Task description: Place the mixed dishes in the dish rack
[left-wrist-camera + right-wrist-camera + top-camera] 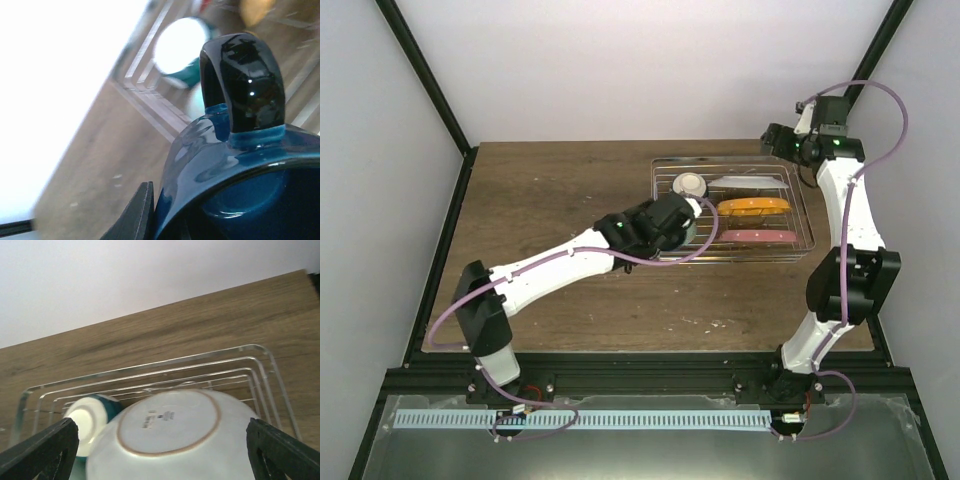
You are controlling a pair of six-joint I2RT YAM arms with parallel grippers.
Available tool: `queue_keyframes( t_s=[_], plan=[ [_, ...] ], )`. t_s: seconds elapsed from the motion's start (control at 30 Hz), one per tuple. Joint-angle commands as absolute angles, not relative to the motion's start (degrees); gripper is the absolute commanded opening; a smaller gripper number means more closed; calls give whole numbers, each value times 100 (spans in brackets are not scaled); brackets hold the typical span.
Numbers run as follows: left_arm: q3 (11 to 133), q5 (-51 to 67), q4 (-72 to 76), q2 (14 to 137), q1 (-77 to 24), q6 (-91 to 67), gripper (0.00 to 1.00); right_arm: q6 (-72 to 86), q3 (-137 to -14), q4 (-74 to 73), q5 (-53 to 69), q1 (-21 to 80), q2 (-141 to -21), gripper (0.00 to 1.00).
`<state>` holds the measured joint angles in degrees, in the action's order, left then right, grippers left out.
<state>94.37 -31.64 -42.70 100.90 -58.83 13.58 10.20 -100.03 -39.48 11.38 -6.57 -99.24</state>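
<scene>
While the left tool [680, 224] is clamped shut on the dark blue mug [235, 170] at the near left corner of the dish rack [720, 160], lower it onto free wires clear of the upturned cream bowl [692, 185], and release only once it is seated. The right tool [160, 440] hangs wide open by the white plate, gripping nothing.

Pale green bowl [172, 440] upturned in dish rack [150, 371], blue-sided bowl [92, 417] beside; gripper [161, 447] spread.

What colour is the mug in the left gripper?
Glossy dark blue mug, handle nearly black; left wrist view shows it best.
</scene>
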Motion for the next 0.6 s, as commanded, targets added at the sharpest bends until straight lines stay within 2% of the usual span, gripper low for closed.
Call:
queue_keyframes(
  t_s=[0.0,0.13,0.3,0.57],
  plan=[
    [8464,-4884,-1445,9598,-5523,3853,0,1241,-10654,-4427,2185,-699,-10124,93],
    [7497,-5015,1566,9416,-5415,5902,0,1137,-11349,-5133,3193,-576,-10476,91],
    [6666,-4402,4249,9504,-5406,7573,0,1315,-11058,-5024,4191,-406,-10285,91],
    [6287,-3855,6502,9846,-5408,8936,0,1709,-10664,-4802,5360,-60,-10335,89]
  ],
)
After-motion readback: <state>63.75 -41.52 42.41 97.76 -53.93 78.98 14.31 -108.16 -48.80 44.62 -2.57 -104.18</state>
